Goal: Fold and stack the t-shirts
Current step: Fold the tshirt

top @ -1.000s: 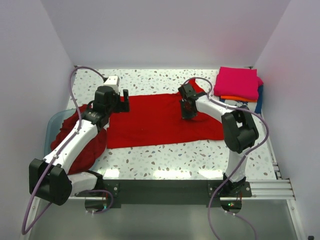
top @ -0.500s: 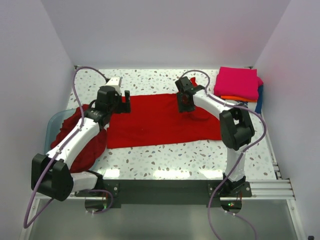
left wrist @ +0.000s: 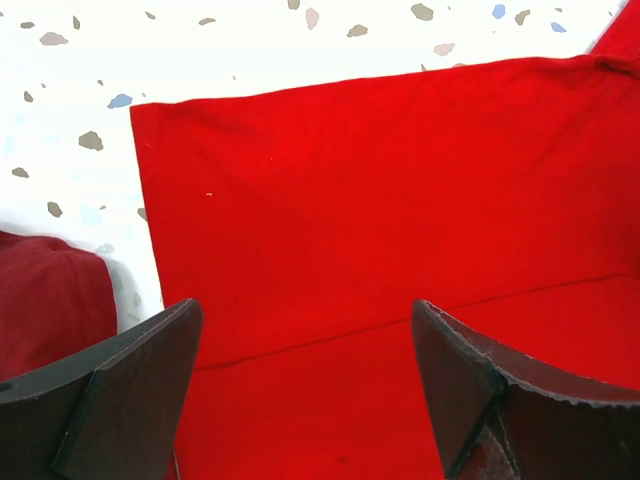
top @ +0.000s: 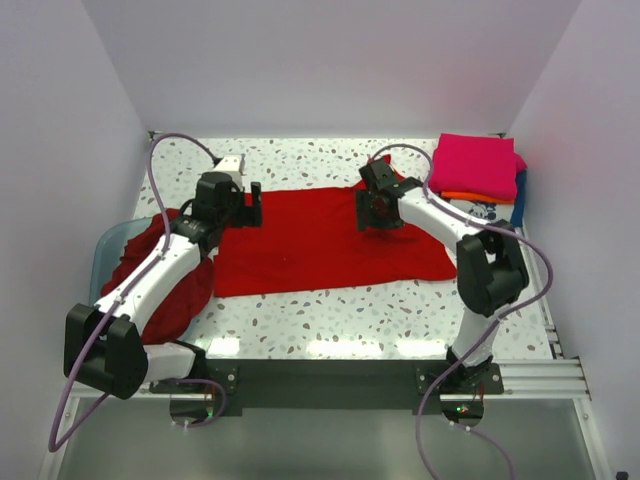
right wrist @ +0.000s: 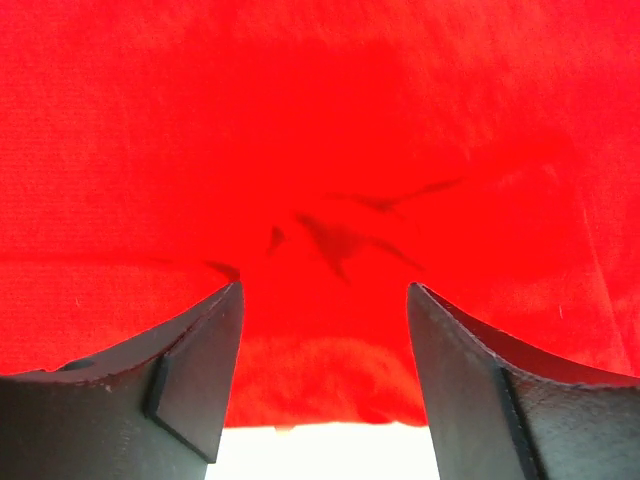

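A bright red t-shirt (top: 320,240) lies flat across the middle of the table, with a fold line running along it (left wrist: 400,320). My left gripper (top: 251,205) (left wrist: 305,310) hovers open over its left end, with nothing between the fingers. Over the shirt's upper right part my right gripper (top: 373,212) (right wrist: 325,290) is open just above the cloth, near its edge and a small wrinkle (right wrist: 340,240). At the back right is a stack of folded t-shirts: magenta (top: 473,165) on top, orange (top: 460,197) below, then white with blue print (top: 482,210).
A translucent teal tub (top: 103,250) sits at the table's left edge, with dark red shirts (top: 178,290) heaped in it and spilling over its rim beneath the left arm. White walls close in the table on three sides.
My right gripper has opened and let go of the red t-shirt, shifting slightly over its upper right part. The left arm has barely moved.
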`<action>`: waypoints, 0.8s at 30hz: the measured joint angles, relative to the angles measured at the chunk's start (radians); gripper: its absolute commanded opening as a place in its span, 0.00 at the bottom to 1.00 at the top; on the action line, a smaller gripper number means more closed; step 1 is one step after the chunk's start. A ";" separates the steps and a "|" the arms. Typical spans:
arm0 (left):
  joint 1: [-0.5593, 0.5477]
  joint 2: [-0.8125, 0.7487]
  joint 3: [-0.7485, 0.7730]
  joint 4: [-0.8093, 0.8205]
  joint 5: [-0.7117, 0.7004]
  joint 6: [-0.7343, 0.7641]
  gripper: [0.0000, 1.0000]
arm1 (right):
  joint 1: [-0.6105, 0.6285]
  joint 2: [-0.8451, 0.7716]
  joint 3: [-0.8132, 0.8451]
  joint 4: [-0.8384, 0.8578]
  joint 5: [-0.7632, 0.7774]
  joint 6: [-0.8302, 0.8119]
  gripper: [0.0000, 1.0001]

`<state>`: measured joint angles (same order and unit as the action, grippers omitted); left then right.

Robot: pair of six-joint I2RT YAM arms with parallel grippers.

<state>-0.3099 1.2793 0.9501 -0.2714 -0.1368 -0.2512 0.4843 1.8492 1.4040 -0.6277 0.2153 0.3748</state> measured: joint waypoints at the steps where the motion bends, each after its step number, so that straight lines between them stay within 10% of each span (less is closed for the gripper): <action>1: 0.000 0.000 0.000 0.000 0.003 0.000 0.90 | 0.000 -0.029 -0.031 0.000 0.000 0.008 0.73; 24: 0.000 0.003 0.000 0.000 0.022 0.000 0.91 | -0.100 -0.008 -0.206 0.061 -0.076 0.074 0.75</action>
<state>-0.3099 1.2819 0.9501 -0.2714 -0.1146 -0.2512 0.3847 1.8412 1.1976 -0.5667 0.1398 0.4492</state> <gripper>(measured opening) 0.902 0.750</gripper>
